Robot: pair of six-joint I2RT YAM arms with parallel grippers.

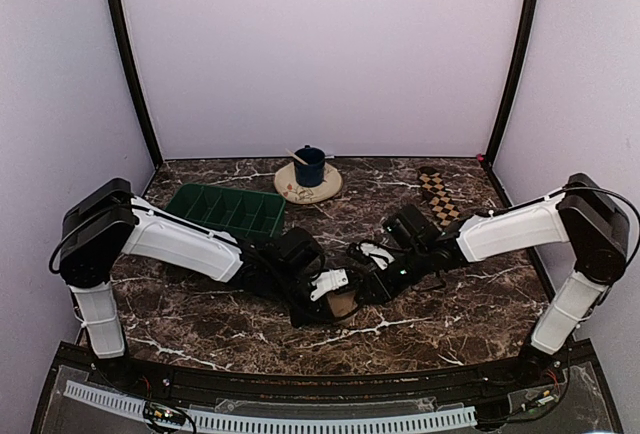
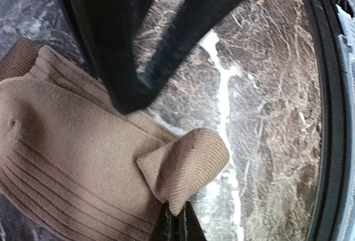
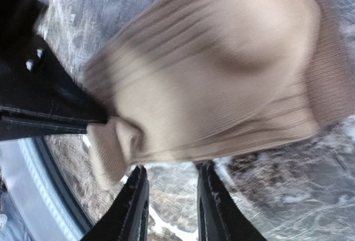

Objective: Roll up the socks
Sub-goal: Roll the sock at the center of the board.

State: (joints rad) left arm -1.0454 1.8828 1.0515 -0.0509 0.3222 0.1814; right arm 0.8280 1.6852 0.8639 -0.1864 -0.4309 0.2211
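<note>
At far left, back of the table (image 1: 200, 304): green tray (image 1: 190, 204), well apart from the work
Left of centre, left gripper (image 2: 176, 225): clenched on a small folded flap at the corner of the tan sock (image 2: 66, 157), pinch point low against the marble
Centre, tan sock: near the front middle of the table, between the two claws, mostly hidden under them from above; thick and layered, seemingly partly rolled; ribbing on a diagonal in the left wrist view
Long axis: across the right claw's opening in the right wrist view, flap end toward the left claw, broad end toward the right
Back centre: plate (image 1: 330, 190) with a blue mug (image 1: 309, 166) on it, well behind both arms, no obstacle
Right of centre, right gripper (image 3: 172, 170): released, fingers parted, tips just at the near edge of the bundle, bare marble between them, nothing grasped; view blurred, so contact with the fabric uncertain
Nearer arm: both within touch of the sock; left fastened to it, right free for the next tuck
Likely need: right claw forward onto the bundle, against the left's pinch, to carry the roll along its length
In the way: only the other claw, close across the sock; some risk of fingers colliding
Far right, back: checkered strip (image 1: 438, 197), flat, long axis roughly front to back and a little aslant, well apart from the claws, nearer the right arm
</note>
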